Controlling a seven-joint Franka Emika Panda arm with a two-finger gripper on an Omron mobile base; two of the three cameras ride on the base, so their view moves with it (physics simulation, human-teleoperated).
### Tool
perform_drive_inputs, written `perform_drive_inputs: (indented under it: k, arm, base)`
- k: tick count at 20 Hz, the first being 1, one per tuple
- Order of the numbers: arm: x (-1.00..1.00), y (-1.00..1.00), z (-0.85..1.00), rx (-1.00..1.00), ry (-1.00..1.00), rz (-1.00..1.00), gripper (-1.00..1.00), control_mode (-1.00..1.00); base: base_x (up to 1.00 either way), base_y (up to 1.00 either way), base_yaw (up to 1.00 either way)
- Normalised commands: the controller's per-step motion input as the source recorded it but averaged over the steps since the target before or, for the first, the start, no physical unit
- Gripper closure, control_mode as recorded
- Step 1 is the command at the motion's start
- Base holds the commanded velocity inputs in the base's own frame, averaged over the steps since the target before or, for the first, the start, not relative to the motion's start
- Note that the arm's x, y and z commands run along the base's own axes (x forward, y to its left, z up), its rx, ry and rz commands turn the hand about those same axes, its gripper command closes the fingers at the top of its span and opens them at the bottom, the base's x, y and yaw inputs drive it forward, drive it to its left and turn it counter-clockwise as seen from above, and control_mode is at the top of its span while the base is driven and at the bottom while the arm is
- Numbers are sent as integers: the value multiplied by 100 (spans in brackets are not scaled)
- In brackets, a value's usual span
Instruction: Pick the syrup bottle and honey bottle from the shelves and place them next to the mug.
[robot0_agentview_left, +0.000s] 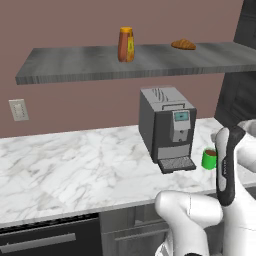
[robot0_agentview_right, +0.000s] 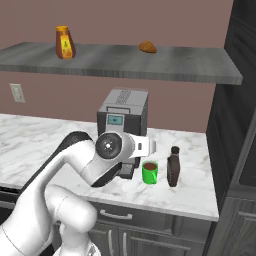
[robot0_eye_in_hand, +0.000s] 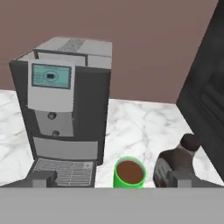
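- Nearest the hand camera stands the mug (robot0_eye_in_hand: 129, 172), green, dark liquid inside, near the front edge of the marble countertop (robot0_agentview_right: 30, 137).
- Syrup bottle (robot0_agentview_right: 173, 167) stands upright just beside the mug, toward the countertop's right end.
- Gripper (robot0_eye_in_hand: 113, 180): its tips sit wide apart, holding nothing, above mug and bottle.
- Honey bottle (robot0_agentview_left: 126, 44) stands on the shelves (robot0_agentview_left: 75, 62), near the middle; a croissant (robot0_agentview_left: 183, 44) lies well apart from it.
- Coffee machine (robot0_agentview_right: 121, 122) stands beside the mug, against the wall.
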Motion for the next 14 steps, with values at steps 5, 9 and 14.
perform_drive_inputs:
  k: [5, 9, 14]
  arm:
    - [-2, 55, 43, -1, 25, 0, -100, -100]
    - [-32, 52, 9, -4, 5, -2, -100, -100]
    - [-54, 49, 34, -4, -8, -6, -100, -100]
  base:
    - [0, 0, 0]
    - [0, 0, 0]
    - [0, 0, 0]
